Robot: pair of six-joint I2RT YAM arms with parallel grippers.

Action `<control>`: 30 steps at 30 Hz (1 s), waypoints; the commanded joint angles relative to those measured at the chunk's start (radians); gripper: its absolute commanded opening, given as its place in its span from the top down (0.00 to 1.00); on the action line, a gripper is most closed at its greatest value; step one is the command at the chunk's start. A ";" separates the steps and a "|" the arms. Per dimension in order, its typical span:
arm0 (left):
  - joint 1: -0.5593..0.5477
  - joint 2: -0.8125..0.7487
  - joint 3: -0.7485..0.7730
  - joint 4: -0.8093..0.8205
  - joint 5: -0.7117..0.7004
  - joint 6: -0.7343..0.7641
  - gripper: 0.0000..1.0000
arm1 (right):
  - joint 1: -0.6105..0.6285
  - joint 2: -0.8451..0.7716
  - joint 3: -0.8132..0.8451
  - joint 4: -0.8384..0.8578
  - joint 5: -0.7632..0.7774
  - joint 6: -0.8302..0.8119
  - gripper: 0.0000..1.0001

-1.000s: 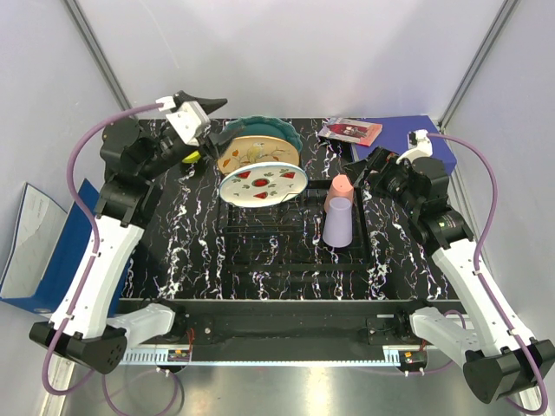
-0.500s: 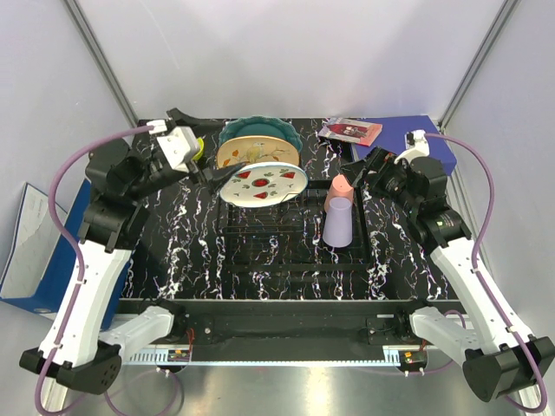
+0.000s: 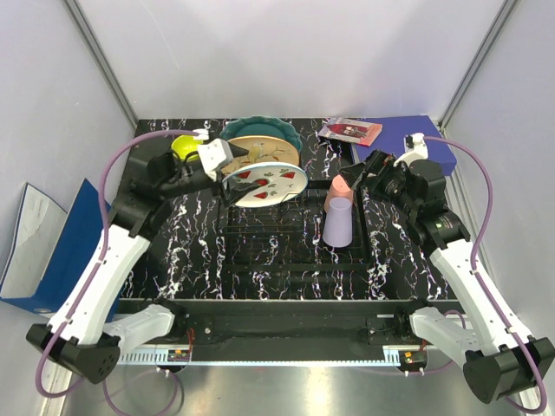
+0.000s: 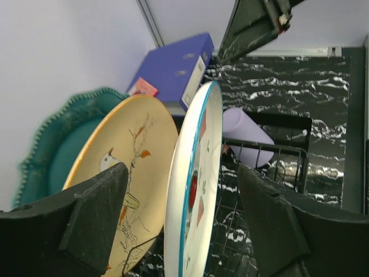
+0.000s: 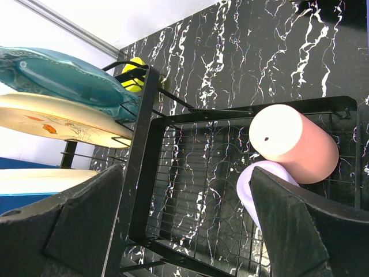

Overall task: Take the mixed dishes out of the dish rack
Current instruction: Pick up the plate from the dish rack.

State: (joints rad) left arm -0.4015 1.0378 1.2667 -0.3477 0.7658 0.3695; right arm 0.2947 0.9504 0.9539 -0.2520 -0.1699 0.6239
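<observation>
The black wire dish rack (image 3: 286, 238) holds three upright plates: teal scalloped (image 3: 260, 127), cream-orange (image 3: 260, 149) and white with red-green marks (image 3: 264, 185). A pink cup (image 3: 341, 189) and a lavender cup (image 3: 338, 223) lie in its right part. A small yellow bowl (image 3: 184, 145) sits on the tabletop at back left. My left gripper (image 3: 232, 165) is open, its jaws on either side of the white plate's rim (image 4: 196, 190), beside the cream-orange plate (image 4: 127, 156). My right gripper (image 3: 357, 173) is open and empty above the pink cup (image 5: 294, 144) and the lavender cup (image 5: 253, 190).
A small red-patterned booklet (image 3: 349, 131) and a blue binder (image 3: 408, 143) lie at the back right of the marble tabletop (image 3: 173, 251). Another blue binder (image 3: 61, 251) leans outside the table on the left. White walls close in the sides and back.
My left arm has swung right from the back left corner to the plates, and its open jaws now straddle the white plate's edge. The yellow bowl is uncovered. The right arm has barely moved.
</observation>
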 commanded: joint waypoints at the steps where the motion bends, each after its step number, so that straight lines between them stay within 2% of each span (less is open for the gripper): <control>1: -0.010 0.036 0.008 0.026 0.004 0.031 0.27 | 0.008 -0.022 -0.001 0.037 0.003 -0.006 0.00; 6: -0.017 0.074 -0.006 0.027 -0.006 0.043 0.37 | 0.009 -0.027 -0.004 0.036 0.009 -0.012 0.00; 10: -0.025 0.093 -0.012 0.026 -0.020 0.051 0.50 | 0.008 -0.030 -0.010 0.037 0.010 -0.013 0.00; 11: -0.026 0.097 -0.012 0.026 -0.026 0.051 0.61 | 0.009 -0.032 -0.012 0.037 0.010 -0.012 0.00; 13: -0.031 0.103 -0.009 0.027 -0.029 0.051 0.74 | 0.008 -0.033 -0.014 0.039 0.013 -0.012 0.00; 14: -0.033 0.103 -0.009 0.024 -0.036 0.051 0.90 | 0.008 -0.035 -0.015 0.037 0.012 -0.012 0.00; 16: -0.037 0.105 -0.006 0.023 -0.048 0.049 1.00 | 0.009 -0.036 -0.017 0.039 0.012 -0.012 0.00; 30: -0.054 0.033 0.045 0.070 -0.175 0.046 1.00 | 0.008 -0.032 -0.017 0.045 -0.003 0.008 0.00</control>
State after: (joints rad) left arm -0.4492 1.1141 1.2652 -0.3397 0.6827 0.4244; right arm 0.2947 0.9333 0.9344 -0.2512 -0.1677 0.6258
